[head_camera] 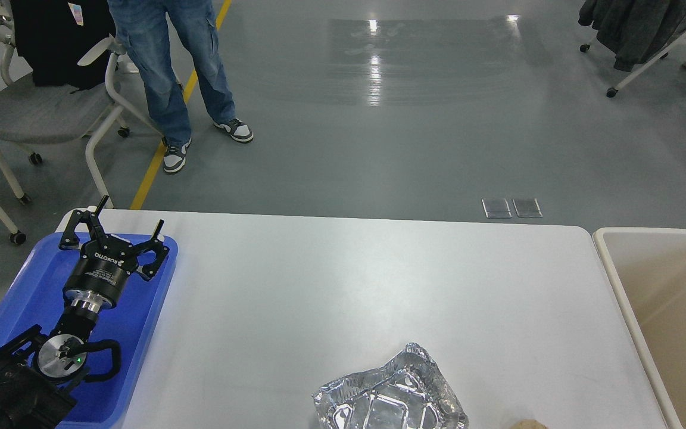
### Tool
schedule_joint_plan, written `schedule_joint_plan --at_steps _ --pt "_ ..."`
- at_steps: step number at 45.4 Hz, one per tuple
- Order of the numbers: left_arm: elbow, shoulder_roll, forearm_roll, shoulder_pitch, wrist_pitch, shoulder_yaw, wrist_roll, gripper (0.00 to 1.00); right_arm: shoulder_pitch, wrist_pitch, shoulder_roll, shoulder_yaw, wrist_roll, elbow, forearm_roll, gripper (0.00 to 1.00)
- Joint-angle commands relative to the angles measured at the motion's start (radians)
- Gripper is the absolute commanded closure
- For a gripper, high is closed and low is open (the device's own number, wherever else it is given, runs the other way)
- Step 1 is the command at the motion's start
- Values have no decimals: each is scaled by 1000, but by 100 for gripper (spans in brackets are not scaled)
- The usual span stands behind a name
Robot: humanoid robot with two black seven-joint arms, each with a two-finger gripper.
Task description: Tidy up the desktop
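The desktop [343, 286] is a wide matte white tabletop with rounded corners. A crumpled silver foil tray [389, 396] lies on it near the front edge, right of centre. A small tan object [527, 424] peeks in at the bottom edge beside it. My left gripper [130, 215] is open and empty, held over the far end of a blue plastic tray [140, 322] at the desk's left side. My right gripper is out of view.
A beige rimmed bin [614, 286] stands against the desk's right end. A person in jeans [170, 77] stands beyond the desk's far left corner. Chairs [39, 107] stand at the far left, and another with a grey coat [635, 30] stands at the far right.
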Motion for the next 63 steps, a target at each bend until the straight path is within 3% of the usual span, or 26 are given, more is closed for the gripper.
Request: schedule_joint_plan --at_steps 1,20,21,24,29,31,46,63 --pt "0 0 0 0 0 0 0 1 -45 -14 48 28 -4 -15 -1 100" --pt "0 0 0 0 0 0 0 1 -47 -16 63 28 -4 -9 -2 100" --pt "0 0 0 0 0 0 0 1 -47 -16 63 29 -4 -9 -4 96" --pt "0 0 0 0 0 0 0 1 -47 -22 63 35 -2 -12 -2 60" --pt "0 0 0 0 0 0 0 1 -47 -43 60 49 -2 -12 -4 14" --pt "0 0 0 0 0 0 0 1 -45 -45 60 52 -2 -12 -13 5" --pt "0 0 0 0 0 0 0 1 -25 -20 39 150 -2 27 -114 2" --pt "0 0 0 0 0 0 1 1 168 10 -156 160 -2 230 -229 1"
